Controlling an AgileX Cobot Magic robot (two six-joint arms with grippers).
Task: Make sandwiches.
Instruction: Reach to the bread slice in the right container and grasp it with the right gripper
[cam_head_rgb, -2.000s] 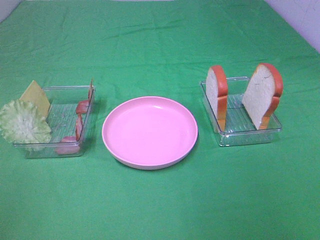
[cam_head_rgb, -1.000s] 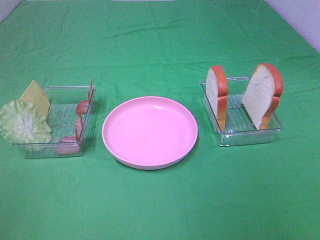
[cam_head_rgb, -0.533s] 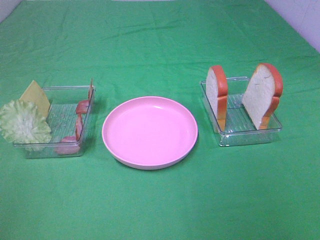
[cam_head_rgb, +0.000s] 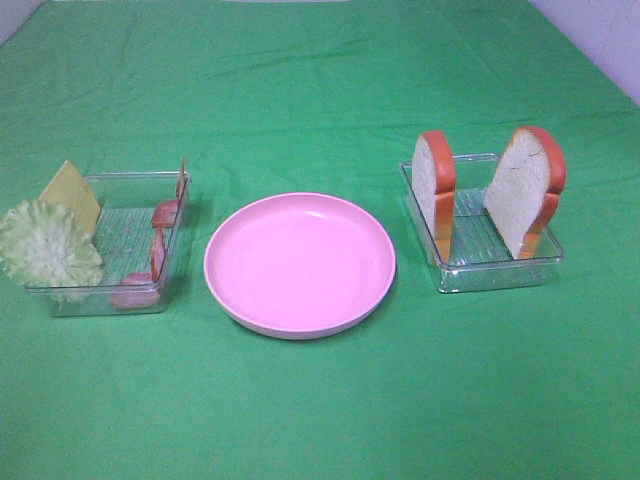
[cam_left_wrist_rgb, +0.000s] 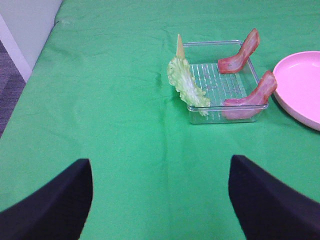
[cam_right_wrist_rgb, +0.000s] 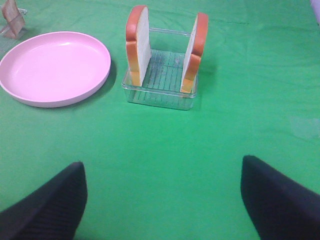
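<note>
Two white bread slices with orange-red crust (cam_head_rgb: 436, 190) (cam_head_rgb: 525, 188) stand upright in a clear tray (cam_head_rgb: 500, 270) on the right; they also show in the right wrist view (cam_right_wrist_rgb: 138, 42) (cam_right_wrist_rgb: 195, 50). A clear tray (cam_head_rgb: 105, 298) on the left holds a pale green lettuce leaf (cam_head_rgb: 45, 247), a yellow cheese square (cam_head_rgb: 72, 194) and pink-red bacon strips (cam_head_rgb: 158, 245). In the left wrist view the lettuce (cam_left_wrist_rgb: 187, 85) and bacon (cam_left_wrist_rgb: 240, 52) lie far ahead of my open left gripper (cam_left_wrist_rgb: 160, 200). My right gripper (cam_right_wrist_rgb: 162, 202) is open, well short of the bread. Neither gripper shows in the high view.
A round pink plate (cam_head_rgb: 235, 290) sits empty between the two trays on the green cloth (cam_head_rgb: 320, 90). The table's left edge and grey floor (cam_left_wrist_rgb: 10, 85) show in the left wrist view.
</note>
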